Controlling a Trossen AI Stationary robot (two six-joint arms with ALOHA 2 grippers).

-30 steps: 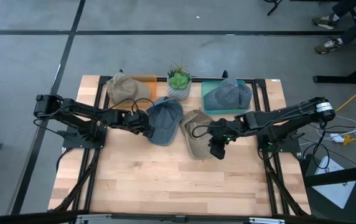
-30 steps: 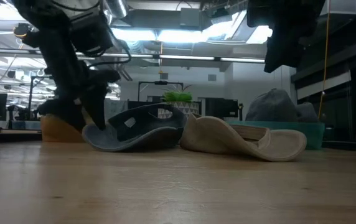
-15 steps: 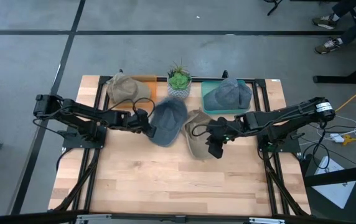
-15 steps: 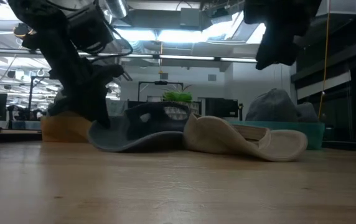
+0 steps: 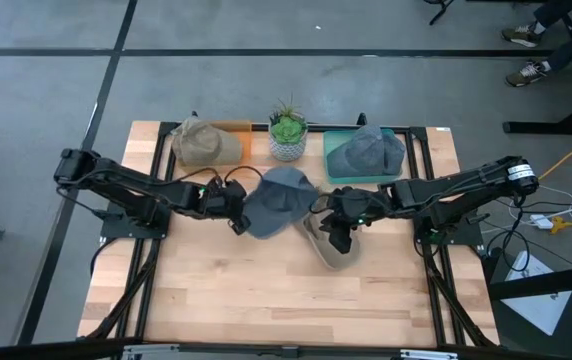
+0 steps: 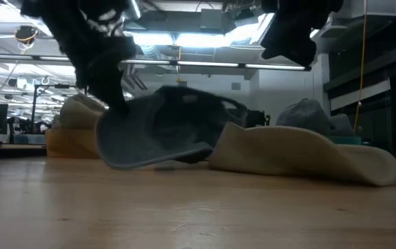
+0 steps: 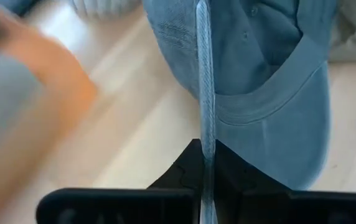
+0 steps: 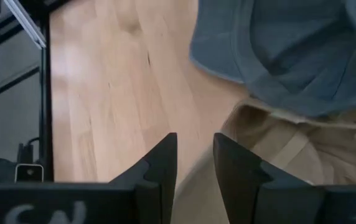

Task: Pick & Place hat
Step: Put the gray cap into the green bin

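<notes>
Left gripper (image 5: 234,203) was clamped on the edge of the blue-grey fabric cap (image 5: 278,199), its fingers (image 7: 204,163) pinched flat on the fabric, apparently to lift it clear of the wooden desk (image 5: 226,290). Right gripper (image 5: 338,226) stood narrowly parted, empty, directly over the beige fabric cap (image 5: 328,247), probably positioned for the next pick.

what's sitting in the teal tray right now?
One grey-blue hat sits in the teal tray and fills most of it. Only the tray's rim and corner show around the hat; whatever lies under it is covered, so I cannot tell whether anything else is there.
</notes>
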